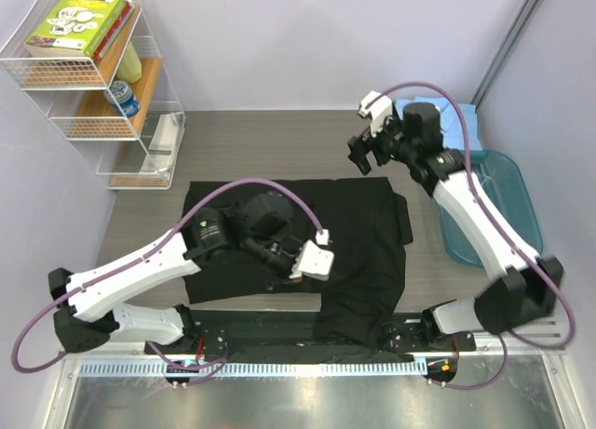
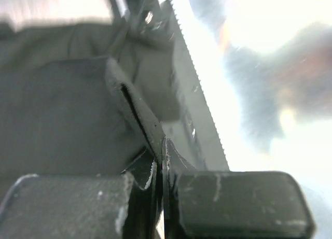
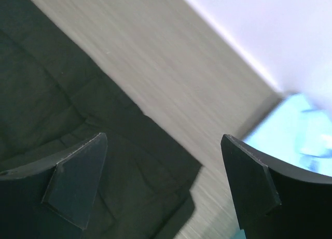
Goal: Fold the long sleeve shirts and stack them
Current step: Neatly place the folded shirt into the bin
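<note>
At centre, black shirt (image 1: 363, 224) lies rumpled.

From my seat the black shirt (image 1: 307, 234) reads as soft matt cloth with a fine weave, on a table (image 1: 279, 150) of matt grey wood grain. Right of the black shirt the tub (image 1: 521, 182) is glossy, see-through teal plastic, and the blue shirt (image 1: 468, 127) beyond its far left corner is smooth pale cloth. Left of it the rack (image 1: 93, 127) is thin white wire, and the left gripper (image 2: 160, 156) shows scuffed matt black pads.

Plain black shirt (image 1: 365, 220), light blue shirt (image 1: 468, 127), teal tub (image 1: 521, 192).
</note>
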You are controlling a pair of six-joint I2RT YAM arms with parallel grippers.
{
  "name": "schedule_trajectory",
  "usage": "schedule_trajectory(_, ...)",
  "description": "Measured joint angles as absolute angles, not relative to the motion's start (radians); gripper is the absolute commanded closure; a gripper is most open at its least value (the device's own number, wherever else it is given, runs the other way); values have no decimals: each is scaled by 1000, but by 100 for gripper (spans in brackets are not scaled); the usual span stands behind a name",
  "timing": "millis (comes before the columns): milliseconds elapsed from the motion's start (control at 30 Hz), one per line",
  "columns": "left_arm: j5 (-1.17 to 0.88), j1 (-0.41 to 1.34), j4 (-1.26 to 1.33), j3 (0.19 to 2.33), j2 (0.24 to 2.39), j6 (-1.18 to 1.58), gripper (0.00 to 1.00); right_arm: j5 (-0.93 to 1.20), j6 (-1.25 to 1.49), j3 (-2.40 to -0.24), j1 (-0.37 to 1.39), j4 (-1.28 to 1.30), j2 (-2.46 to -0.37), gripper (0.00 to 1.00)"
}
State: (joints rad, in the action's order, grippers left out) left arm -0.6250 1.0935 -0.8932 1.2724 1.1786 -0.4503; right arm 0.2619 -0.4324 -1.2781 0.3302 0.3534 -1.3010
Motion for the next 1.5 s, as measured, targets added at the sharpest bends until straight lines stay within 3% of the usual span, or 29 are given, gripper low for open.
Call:
schedule_trajectory(200, -661, 1111, -846, 1424, 1290, -364, 100, 446, -381, -1504, 298, 523, -1694, 20)
schedule_trajectory(467, -707, 643, -567, 1295, 1364, -84, 100, 583, -372, -1618, 252, 825, -2067, 19)
schedule_trajectory(933, -688, 111, -471, 1119, 1568, -36, 100, 534, -415, -1731, 184, 951, -2088, 19)
schedule_trajectory(1500, -643, -73, -462, 971, 1557, -101, 97, 478, -479, -1697, 183, 1003, -2088, 27)
